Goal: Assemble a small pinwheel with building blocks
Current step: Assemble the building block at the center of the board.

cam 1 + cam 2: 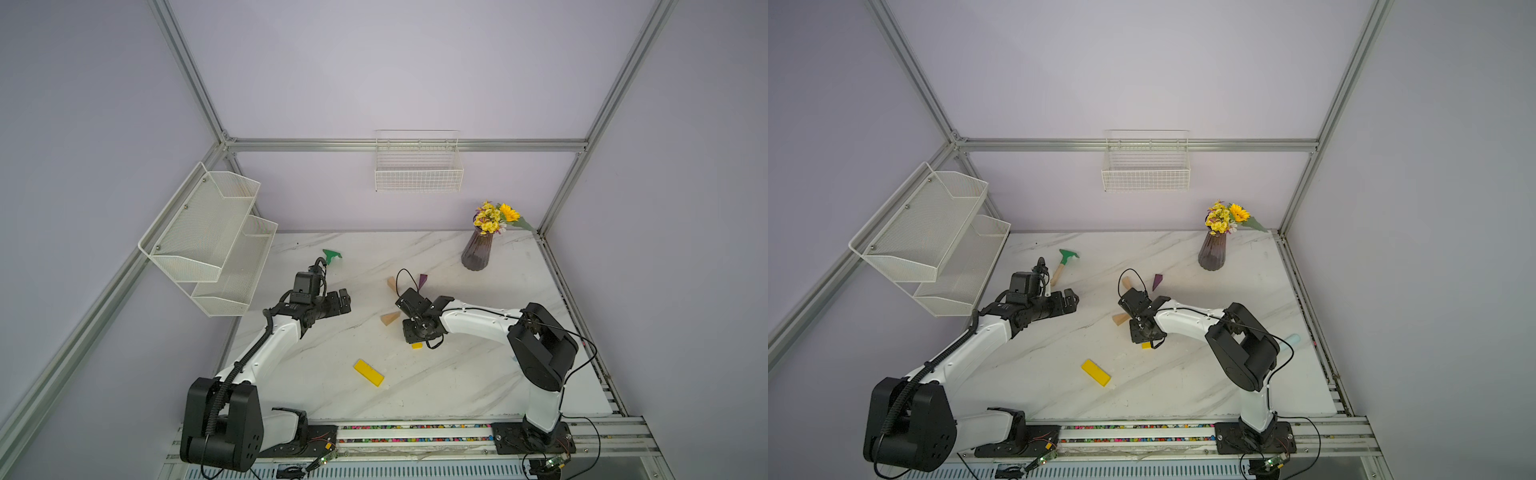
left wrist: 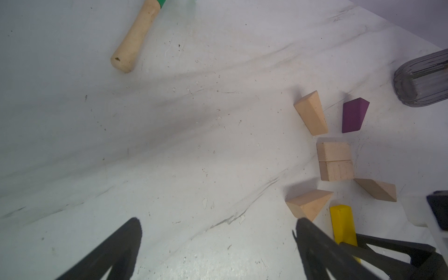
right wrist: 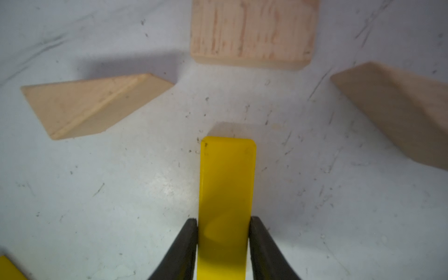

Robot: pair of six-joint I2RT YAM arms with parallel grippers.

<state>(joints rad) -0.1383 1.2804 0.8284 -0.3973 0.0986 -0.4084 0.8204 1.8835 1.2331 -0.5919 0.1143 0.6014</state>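
In the right wrist view my right gripper [image 3: 223, 219] is shut on a long yellow bar [image 3: 226, 184], a finger pressed on each long side. The bar's far end points at the tan rectangular blocks [image 3: 252, 31], with one tan wedge [image 3: 92, 106] to one side and another tan wedge [image 3: 400, 111] to the other. The left wrist view shows the two tan blocks [image 2: 334, 160] side by side, a purple wedge [image 2: 354, 115] and three tan wedges loosely around them. My left gripper [image 2: 218, 221] hovers open and empty beside this group. A second yellow bar [image 1: 368, 372] lies alone nearer the front.
A green-headed hammer [image 1: 331, 255] lies behind my left gripper [image 1: 344, 301]. A dark vase of flowers [image 1: 476, 251] stands at the back right. A pale blue fork [image 1: 1292, 340] peeks out behind the right arm. White mesh shelves [image 1: 208, 241] hang on the left wall.
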